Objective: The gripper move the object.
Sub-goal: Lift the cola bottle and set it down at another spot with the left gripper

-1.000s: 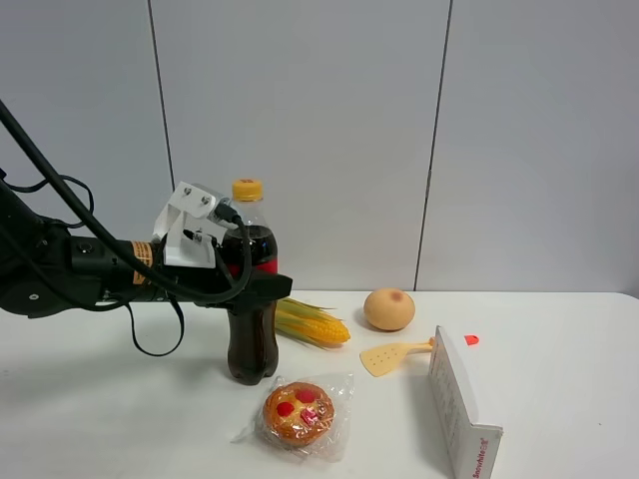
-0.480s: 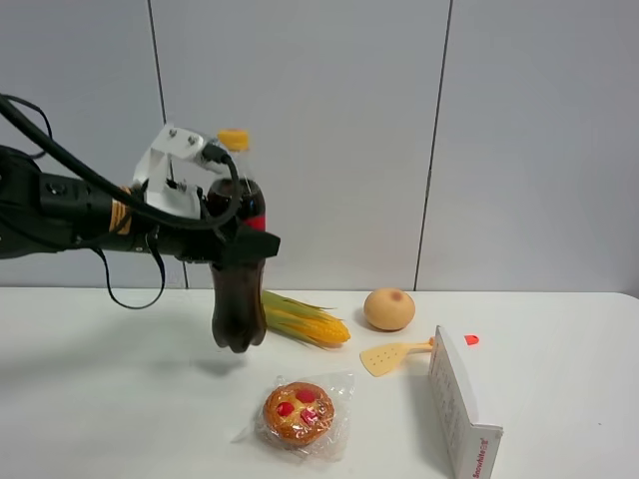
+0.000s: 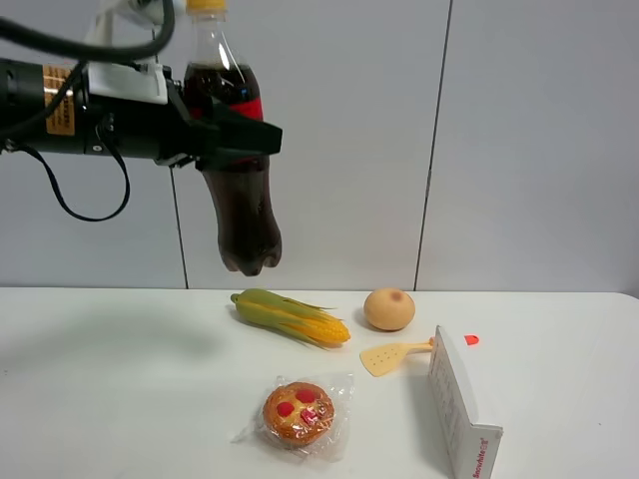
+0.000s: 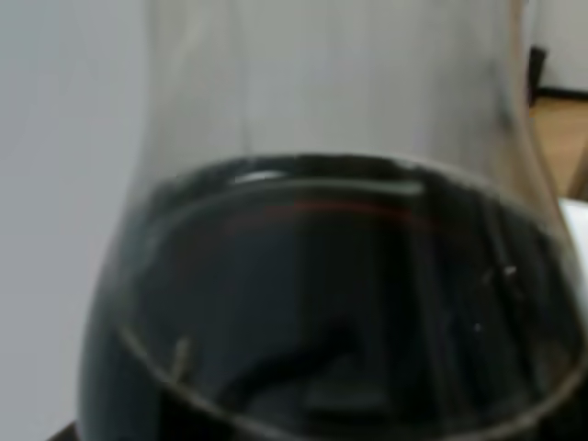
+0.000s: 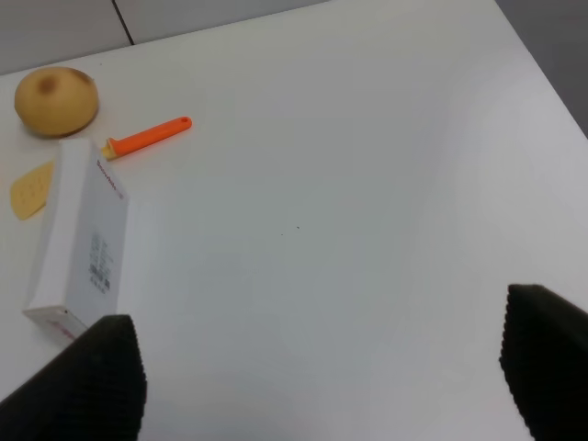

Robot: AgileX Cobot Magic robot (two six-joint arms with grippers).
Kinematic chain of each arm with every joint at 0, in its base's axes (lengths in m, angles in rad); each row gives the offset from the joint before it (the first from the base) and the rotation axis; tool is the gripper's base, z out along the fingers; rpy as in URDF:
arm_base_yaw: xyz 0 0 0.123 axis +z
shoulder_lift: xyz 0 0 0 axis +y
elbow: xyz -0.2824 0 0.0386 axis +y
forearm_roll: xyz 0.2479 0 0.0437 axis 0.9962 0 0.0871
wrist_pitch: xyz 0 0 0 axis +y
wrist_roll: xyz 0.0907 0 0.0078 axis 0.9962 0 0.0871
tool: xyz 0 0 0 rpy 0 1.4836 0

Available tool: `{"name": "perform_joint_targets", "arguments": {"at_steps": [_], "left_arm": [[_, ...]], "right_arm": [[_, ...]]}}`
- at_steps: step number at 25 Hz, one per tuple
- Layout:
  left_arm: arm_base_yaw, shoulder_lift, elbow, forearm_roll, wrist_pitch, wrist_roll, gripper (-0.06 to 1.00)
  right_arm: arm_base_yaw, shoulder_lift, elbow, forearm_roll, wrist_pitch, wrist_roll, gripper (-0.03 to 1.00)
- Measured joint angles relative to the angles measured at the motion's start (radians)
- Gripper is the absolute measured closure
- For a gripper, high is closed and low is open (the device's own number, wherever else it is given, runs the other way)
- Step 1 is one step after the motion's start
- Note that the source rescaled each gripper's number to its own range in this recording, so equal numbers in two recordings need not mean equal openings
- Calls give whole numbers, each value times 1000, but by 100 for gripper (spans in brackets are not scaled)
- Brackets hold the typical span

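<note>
Over table (image 3: 110,399), L hand (image 3: 238,141) grips bottle's (image 3: 246,215) middle.

The tall clear plastic bottle of dark cola (image 3: 243,215), with its yellow cap and red label, hangs nearly upright well above the white desk (image 3: 120,399), its base swung slightly to the right in the high view. The black claw (image 3: 250,140), topped by a white bracket, is clamped around it at the label. Seen from the left wrist, the bottle is a blurred close-up.
</note>
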Motion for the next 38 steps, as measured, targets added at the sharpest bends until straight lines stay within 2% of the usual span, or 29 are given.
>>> {"name": "perform_joint_targets", "arguments": {"at_steps": [4, 8, 11, 18, 20, 24, 27, 30, 35, 38], "left_arm": [[-43, -35, 0, 40, 7, -45, 94], [-126, -37, 0, 25, 85, -31, 94], [-197, -37, 0, -78, 185, 67, 94], [-357, -7, 0, -448, 388, 407, 94], [-384, 17, 0, -516, 420, 458, 94], [-403, 69, 2, -573, 445, 472, 94], [-415, 93, 3, -582, 440, 459, 94], [-445, 129, 3, -569, 376, 430, 94], [-456, 144, 3, -452, 243, 366, 94], [-457, 167, 3, -404, 220, 342, 94]], "right_arm": [[0, 0, 0, 0, 0, 0, -3], [0, 0, 0, 0, 0, 0, -3], [0, 0, 0, 0, 0, 0, -3], [0, 0, 0, 0, 0, 0, -3], [0, 0, 0, 0, 0, 0, -3], [0, 0, 0, 0, 0, 0, -3], [0, 0, 0, 0, 0, 0, -3], [0, 0, 0, 0, 0, 0, -3], [0, 0, 0, 0, 0, 0, -3], [0, 0, 0, 0, 0, 0, -3]]}}
